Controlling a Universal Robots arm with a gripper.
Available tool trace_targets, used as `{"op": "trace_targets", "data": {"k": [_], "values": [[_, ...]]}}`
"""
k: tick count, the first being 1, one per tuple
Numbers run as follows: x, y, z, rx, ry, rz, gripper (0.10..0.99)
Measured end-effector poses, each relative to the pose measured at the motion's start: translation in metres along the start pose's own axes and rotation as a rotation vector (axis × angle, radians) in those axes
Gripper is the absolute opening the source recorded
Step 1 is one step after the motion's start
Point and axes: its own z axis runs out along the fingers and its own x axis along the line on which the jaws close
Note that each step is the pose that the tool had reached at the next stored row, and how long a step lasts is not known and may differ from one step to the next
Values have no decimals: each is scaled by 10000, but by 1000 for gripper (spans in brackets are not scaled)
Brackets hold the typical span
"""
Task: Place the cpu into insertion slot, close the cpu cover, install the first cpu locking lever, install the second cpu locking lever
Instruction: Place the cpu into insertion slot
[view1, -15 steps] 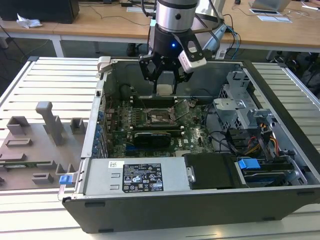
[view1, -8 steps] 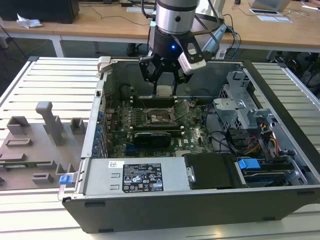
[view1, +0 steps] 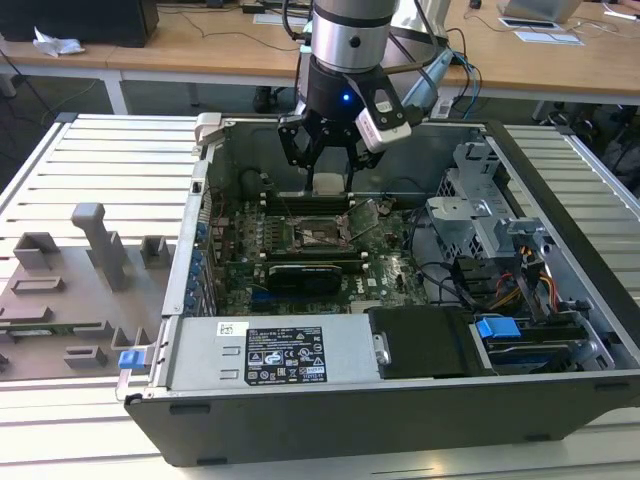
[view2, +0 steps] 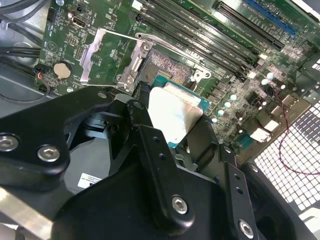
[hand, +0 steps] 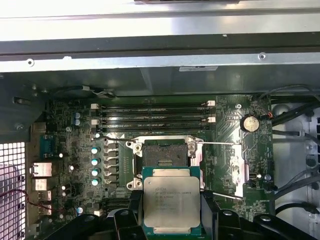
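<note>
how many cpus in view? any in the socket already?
1. The cpu is clamped in the gripper, held over the board close to the open socket, which is empty. The gripper could hide another.

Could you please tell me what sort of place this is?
Probably a robotics lab or workshop: an open black computer case lies on a slatted grey metal bench, with long wooden desks behind it.

Open computer case (view1: 400, 425), grey fixtures (view1: 92, 250).
</note>
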Motion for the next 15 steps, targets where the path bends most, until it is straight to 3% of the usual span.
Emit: {"op": "trace_targets", "data": {"k": [15], "values": [[-2, -5, 114, 1, -1, 0, 541]]}}
